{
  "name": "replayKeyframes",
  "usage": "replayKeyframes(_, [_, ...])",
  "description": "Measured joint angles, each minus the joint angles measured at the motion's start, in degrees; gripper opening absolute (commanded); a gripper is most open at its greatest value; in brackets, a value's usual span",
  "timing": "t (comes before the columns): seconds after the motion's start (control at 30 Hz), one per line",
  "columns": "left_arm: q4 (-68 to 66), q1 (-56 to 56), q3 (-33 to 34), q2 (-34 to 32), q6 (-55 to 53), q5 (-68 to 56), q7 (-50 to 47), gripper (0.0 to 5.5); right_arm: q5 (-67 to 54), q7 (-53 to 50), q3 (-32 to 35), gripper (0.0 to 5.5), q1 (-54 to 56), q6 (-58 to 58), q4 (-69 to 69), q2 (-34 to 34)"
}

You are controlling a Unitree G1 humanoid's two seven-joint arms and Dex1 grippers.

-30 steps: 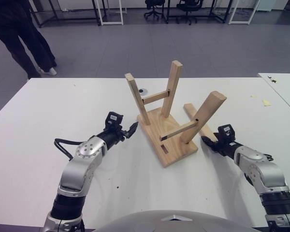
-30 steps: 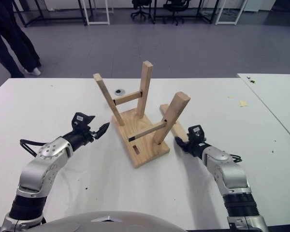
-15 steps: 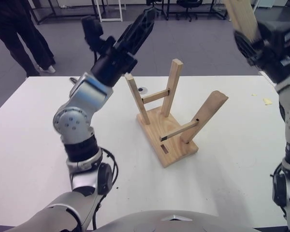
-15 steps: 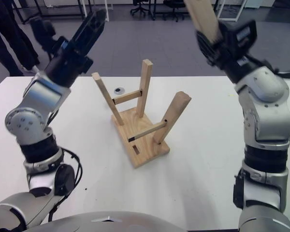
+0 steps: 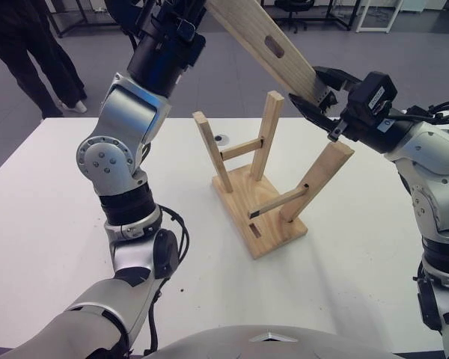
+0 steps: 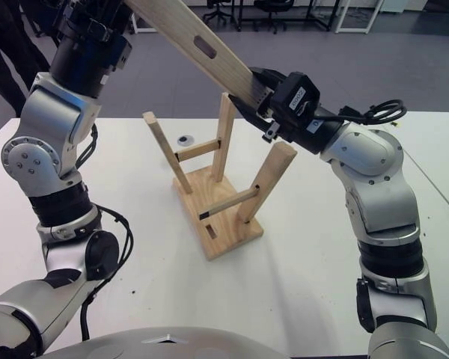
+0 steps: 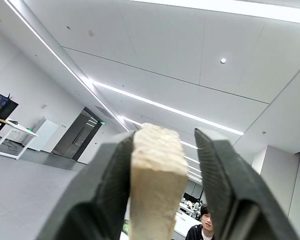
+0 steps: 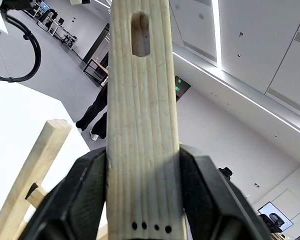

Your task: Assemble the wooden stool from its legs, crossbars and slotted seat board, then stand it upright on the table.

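Upside down near the middle of the white table [image 5: 45, 194]: the stool [image 5: 263, 196], seat board [image 5: 278, 233] flat on the table, three legs poking up. At the far side, two legs [image 5: 212, 152] joined by a short crossbar [image 5: 241, 149]. On the right side, a third leg [image 5: 319, 179], leaning to the right, with a second crossbar [image 5: 277, 202] running from it toward the near left corner of the board. Close to that corner, a dark slot [image 5: 255, 230] cut in the board. Just behind the stool, on the table, a small round thing [image 5: 222, 140]. Up in the air above the stool, a loose leg [image 5: 247, 26], tilted, high end to the left, low end to the right, with a long hole [image 5: 273, 48] in its flat face. Around the low end, the right end effector [image 6: 256, 91], squeezed tight on the wood, one finger [image 8: 87, 195] pressed on each side. Around the high end, the left end effector [image 7: 162, 145], a little open, one finger touching the wood, a thin gap before the other. Low end of the loose leg close to the top of one far leg in the head views; touching or not, cannot tell
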State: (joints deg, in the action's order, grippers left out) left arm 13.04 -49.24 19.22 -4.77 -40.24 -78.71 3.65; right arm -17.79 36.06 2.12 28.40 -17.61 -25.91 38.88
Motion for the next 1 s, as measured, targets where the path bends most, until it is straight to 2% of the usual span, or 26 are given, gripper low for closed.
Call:
replayKeyframes(0.1, [0.55, 2.01, -2.16, -0.44, 0.64, 2.0, 0.59, 1.13, -0.52, 0.52, 0.05, 2.07, 0.0, -0.25, -0.73, -0.21])
replayKeyframes(0.23, [1.21, 3.44, -2.73, -1.77, 2.0, 3.09, 0.85, 1.04, -1.66, 0.92, 0.13, 2.07, -0.02, -1.45, -1.92, -0.53])
replayKeyframes(0.27, [1.24, 3.45, -2.87, -1.87, 2.19, 3.13, 0.84, 1.04, -1.76, 0.92, 0.18, 2.43, -0.03, -1.64, -1.99, -0.66])
replayKeyframes(0.4, [1.47, 3.67, -3.76, -2.58, 1.89, 2.97, 0.45, 1.03, -2.33, 0.89, 1.04, 3.17, -0.56, -2.74, -2.91, -0.39])
replayKeyframes(0.43, [1.85, 3.67, -3.55, -3.58, 1.92, 3.11, 0.39, 1.03, -2.27, 0.93, 1.53, 3.37, -1.67, -3.49, -2.87, 0.25])
replayKeyframes(0.5, [3.19, 4.17, -3.13, -7.84, 1.95, 6.13, 1.43, 1.03, -2.41, 1.45, 3.61, 3.41, -4.04, -4.42, -1.7, 1.79])
replayKeyframes(0.53, [4.26, 6.41, -2.83, -11.83, 1.49, 8.15, 2.81, 1.03, -2.29, 1.3, 7.24, 3.41, -4.51, -4.67, 0.66, 3.35])
replayKeyframes(0.63, [7.7, 12.53, -2.74, -14.92, -0.41, 9.33, 3.27, 1.03, 0.91, 0.79, 11.51, 3.41, -5.14, -3.28, 9.54, 7.04])
replayKeyframes(0.73, [13.58, 19.37, -5.27, -15.25, -2.17, 9.02, 2.38, 1.03, 11.33, 1.61, 2.06, 3.41, -13.34, 3.42, 23.39, 7.62])
replayKeyframes(0.8, [17.04, 24.45, -7.26, -16.37, -3.07, 11.54, 2.26, 1.03, 16.13, 1.86, -4.57, 3.41, -16.66, 9.27, 29.85, 4.81])
replayKeyframes(0.87, [20.77, 33.2, -10.67, -20.16, -3.52, 18.83, 2.77, 1.03, 21.32, 1.27, -12.21, 3.41, -20.99, 15.48, 35.23, 0.35])
replayKeyframes(0.93, [23.04, 36.57, -10.87, -20.34, -3.57, 19.63, 2.07, 1.03, 22.39, 1.94, -14.68, 3.41, -21.13, 18.62, 34.33, -0.57])
replayKeyframes(1.0, [25.6, 37.66, -8.15, -19.34, -3.38, 14.23, -0.73, 1.03, 21.84, 4.65, -16.34, 3.41, -22.72, 18.99, 30.68, -0.9])
